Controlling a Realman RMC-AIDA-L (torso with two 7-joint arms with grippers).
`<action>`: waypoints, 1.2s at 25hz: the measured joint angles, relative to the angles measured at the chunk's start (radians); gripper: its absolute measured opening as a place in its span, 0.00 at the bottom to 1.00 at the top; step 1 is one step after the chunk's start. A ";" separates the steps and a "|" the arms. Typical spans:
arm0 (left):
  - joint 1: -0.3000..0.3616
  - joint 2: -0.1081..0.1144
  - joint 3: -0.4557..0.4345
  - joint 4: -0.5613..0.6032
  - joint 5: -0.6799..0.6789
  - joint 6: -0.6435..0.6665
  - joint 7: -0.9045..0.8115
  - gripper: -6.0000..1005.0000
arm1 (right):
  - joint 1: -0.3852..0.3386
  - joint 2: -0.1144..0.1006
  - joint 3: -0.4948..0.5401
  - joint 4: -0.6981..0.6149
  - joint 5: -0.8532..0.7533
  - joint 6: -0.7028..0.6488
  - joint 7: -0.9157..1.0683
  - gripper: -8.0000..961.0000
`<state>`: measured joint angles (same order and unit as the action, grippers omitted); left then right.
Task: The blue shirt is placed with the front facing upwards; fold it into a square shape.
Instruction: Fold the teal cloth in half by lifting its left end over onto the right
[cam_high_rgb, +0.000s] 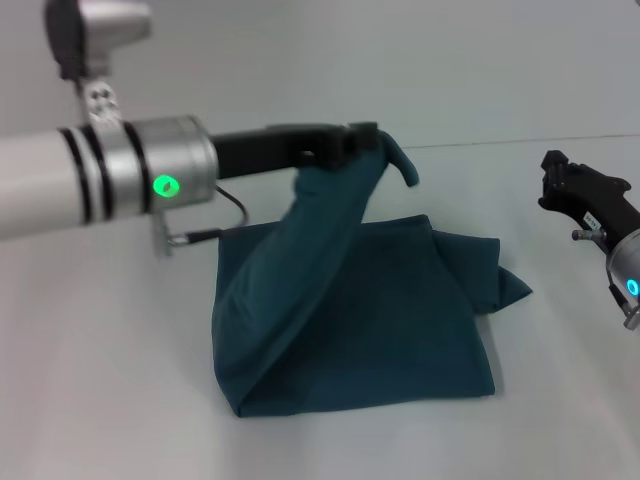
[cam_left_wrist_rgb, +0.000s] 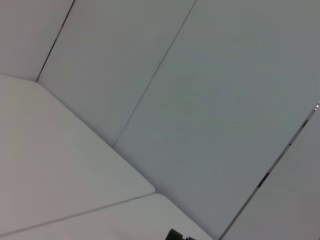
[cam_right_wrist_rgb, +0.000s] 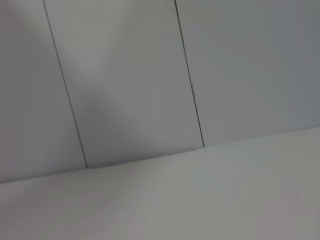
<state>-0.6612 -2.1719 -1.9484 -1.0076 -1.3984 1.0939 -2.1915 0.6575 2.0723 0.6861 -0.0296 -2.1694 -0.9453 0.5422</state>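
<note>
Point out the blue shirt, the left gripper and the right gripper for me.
blue shirt (cam_high_rgb: 370, 320): head view, on the folded body lying flat on the table.
left gripper (cam_high_rgb: 365, 140): head view, at its tip, clamped on lifted shirt fabric.
right gripper (cam_high_rgb: 555, 178): head view, at its tip, clear of the shirt.

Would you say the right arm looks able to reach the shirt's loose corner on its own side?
Probably yes: the right gripper hovers beside the blue shirt, nothing lies between, and the left gripper holds cloth farther back.

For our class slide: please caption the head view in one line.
Left hand lifts a pinched corner of the blue shirt above the table.
</note>
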 joint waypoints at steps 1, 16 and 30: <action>0.000 -0.001 0.031 0.020 -0.025 -0.030 0.013 0.01 | 0.001 0.000 0.000 -0.003 0.000 0.002 0.000 0.04; -0.010 -0.003 0.316 0.124 -0.339 -0.258 0.208 0.01 | 0.015 -0.004 -0.011 -0.006 -0.003 0.019 0.001 0.05; -0.071 -0.003 0.548 0.314 -0.689 -0.375 0.532 0.01 | 0.026 -0.006 -0.027 -0.003 -0.006 0.051 0.002 0.06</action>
<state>-0.7323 -2.1751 -1.4009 -0.6939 -2.0877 0.7193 -1.6599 0.6832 2.0660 0.6592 -0.0331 -2.1752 -0.8939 0.5446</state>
